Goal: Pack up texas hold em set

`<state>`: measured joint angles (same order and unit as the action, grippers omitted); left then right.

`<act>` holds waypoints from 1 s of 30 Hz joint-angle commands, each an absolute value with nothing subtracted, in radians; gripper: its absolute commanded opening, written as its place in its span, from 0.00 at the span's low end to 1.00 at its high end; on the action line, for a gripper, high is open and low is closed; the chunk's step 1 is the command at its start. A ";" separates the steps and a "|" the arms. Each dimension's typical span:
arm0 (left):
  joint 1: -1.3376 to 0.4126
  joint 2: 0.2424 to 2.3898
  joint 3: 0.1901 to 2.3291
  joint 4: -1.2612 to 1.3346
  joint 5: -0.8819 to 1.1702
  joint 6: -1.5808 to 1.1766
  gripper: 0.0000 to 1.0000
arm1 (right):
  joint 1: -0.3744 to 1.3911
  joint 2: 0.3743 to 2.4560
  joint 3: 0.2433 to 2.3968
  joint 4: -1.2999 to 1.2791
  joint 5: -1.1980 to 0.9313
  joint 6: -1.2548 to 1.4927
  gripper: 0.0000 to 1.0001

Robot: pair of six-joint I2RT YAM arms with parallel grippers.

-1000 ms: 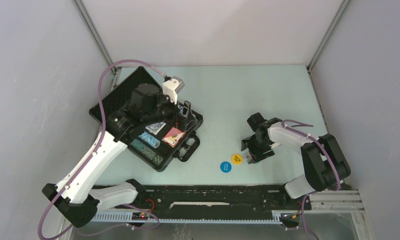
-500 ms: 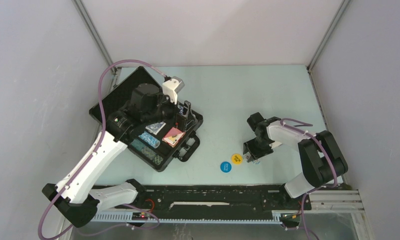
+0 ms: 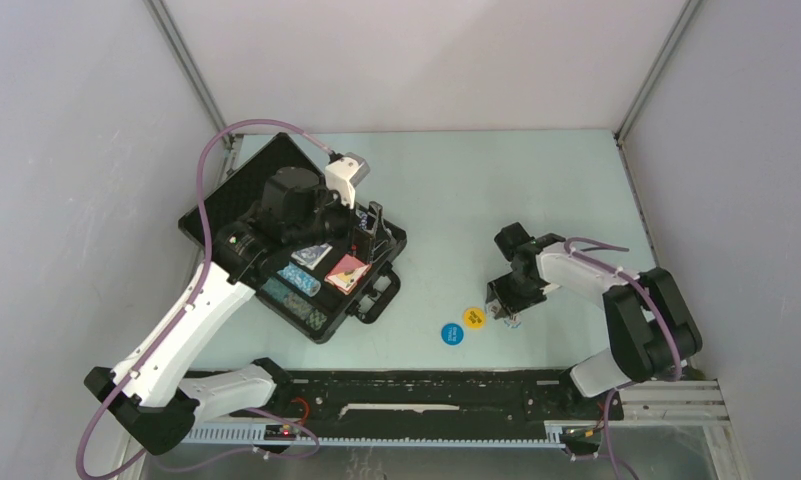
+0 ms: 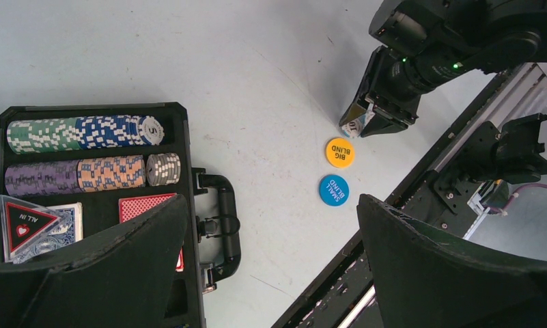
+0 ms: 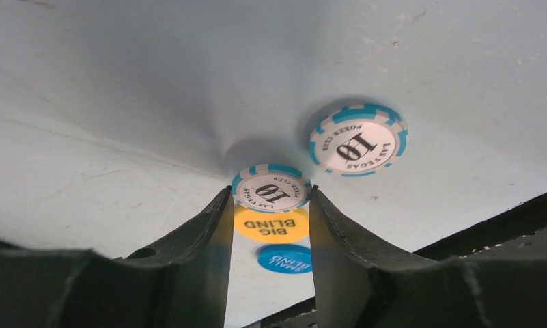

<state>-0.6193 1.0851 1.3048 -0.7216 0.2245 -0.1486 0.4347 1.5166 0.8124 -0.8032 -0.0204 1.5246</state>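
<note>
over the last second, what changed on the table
The right gripper narrowed its jaws onto a chip beside the yellow disc and now pinches its edges; the arm barely shifted. The left gripper stayed open over the case. The yellow disc, blue disc and other chip did not move.

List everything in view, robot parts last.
case: one, black, open, left side
chip rows: four, multicolour, in case
blue deck: one, blue, in case
red deck: one, red, in case
triangle marker: one, red-black, on blue deck
big blind disc: one, yellow, on table
small blind disc: one, blue, beside it
gripped chip: one, white-blue, in right gripper
loose chip: one, white-blue, on table beside
left gripper: one, black, open above case
right gripper: one, black, shut on gripped chip
</note>
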 commanded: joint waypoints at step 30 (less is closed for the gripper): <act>-0.620 1.076 1.279 -0.700 0.249 -0.143 1.00 | 0.328 1.340 0.718 -0.861 0.043 1.463 0.38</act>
<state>-0.6193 1.0851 1.3045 -0.7212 0.2253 -0.1486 0.3233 1.3319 0.7261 -0.8696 0.0254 1.4635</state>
